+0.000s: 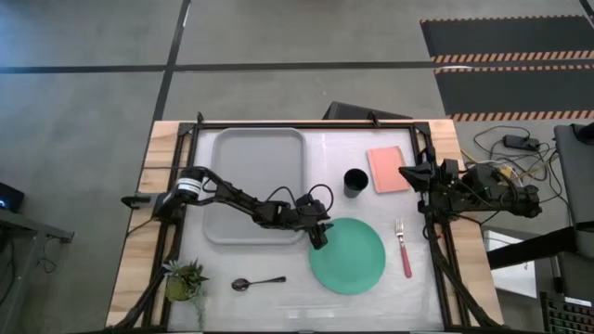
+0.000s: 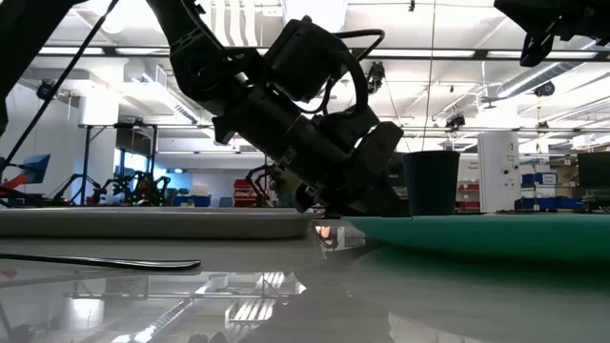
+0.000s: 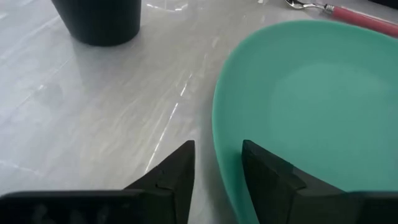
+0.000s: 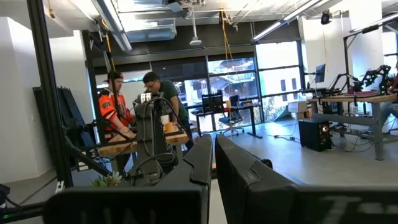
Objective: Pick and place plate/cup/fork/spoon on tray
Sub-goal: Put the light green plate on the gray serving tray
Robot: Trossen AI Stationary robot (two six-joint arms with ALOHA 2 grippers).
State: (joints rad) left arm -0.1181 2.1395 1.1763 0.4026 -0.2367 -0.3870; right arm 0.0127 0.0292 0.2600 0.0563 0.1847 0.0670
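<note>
1. From above, we see the left gripper (image 1: 320, 237) reaching across the table to the left rim of the plate (image 1: 349, 256), which lies on the table right of the tray (image 1: 257, 186). The cup (image 1: 355, 182) stands just beyond the plate, beside the pink pad (image 1: 389, 170). The fork (image 1: 403, 247) lies right of the plate, the spoon (image 1: 256, 282) near the front edge, close to a small plant (image 1: 185, 278). The right gripper (image 1: 406, 173) waits at the table's right side.

2. At table height, we see the left gripper (image 2: 324, 214) low at the plate (image 2: 486, 233) edge, the cup (image 2: 431, 183) behind it, and the spoon (image 2: 100, 261) flat in front of the tray (image 2: 152, 221).

3. In the left wrist view, we find its fingers (image 3: 177, 177) slightly parted, one either side of the plate (image 3: 311, 106) rim, gripping nothing yet.

4. In the right wrist view, the right fingers (image 4: 242, 174) are almost closed and empty; two people stand at a bench beyond.
</note>
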